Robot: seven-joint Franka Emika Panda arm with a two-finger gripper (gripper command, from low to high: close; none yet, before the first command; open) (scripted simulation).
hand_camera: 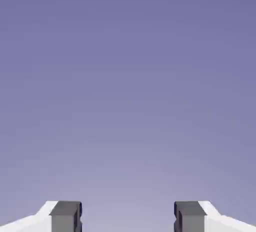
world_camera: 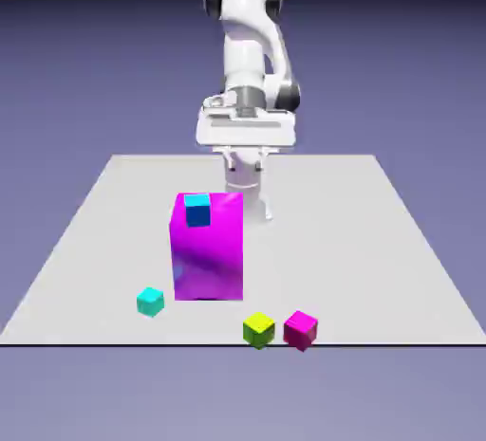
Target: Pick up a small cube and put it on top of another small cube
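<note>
My fingers (hand_camera: pixel 128 218) are spread wide apart, holding nothing; the hand view shows only plain backdrop between them. A small blue cube (world_camera: pixel 197 210) sits on top of the big magenta block (world_camera: pixel 208 248) mid-table (world_camera: pixel 399 240). Cyan cube (world_camera: pixel 150 302) lies near the block's lower corner at the exterior view's left. Yellow-green cube (world_camera: pixel 258 329) and small magenta cube (world_camera: pixel 300 329) sit just beside each other near the front edge.

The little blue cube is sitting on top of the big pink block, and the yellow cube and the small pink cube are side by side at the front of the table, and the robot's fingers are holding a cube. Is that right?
Not quite. The fingers hold nothing: the hand view shows them apart with only the backdrop between. The rest is right: in the exterior view the blue cube sits on the big pink block, and the yellow cube and small pink cube are side by side.
</note>
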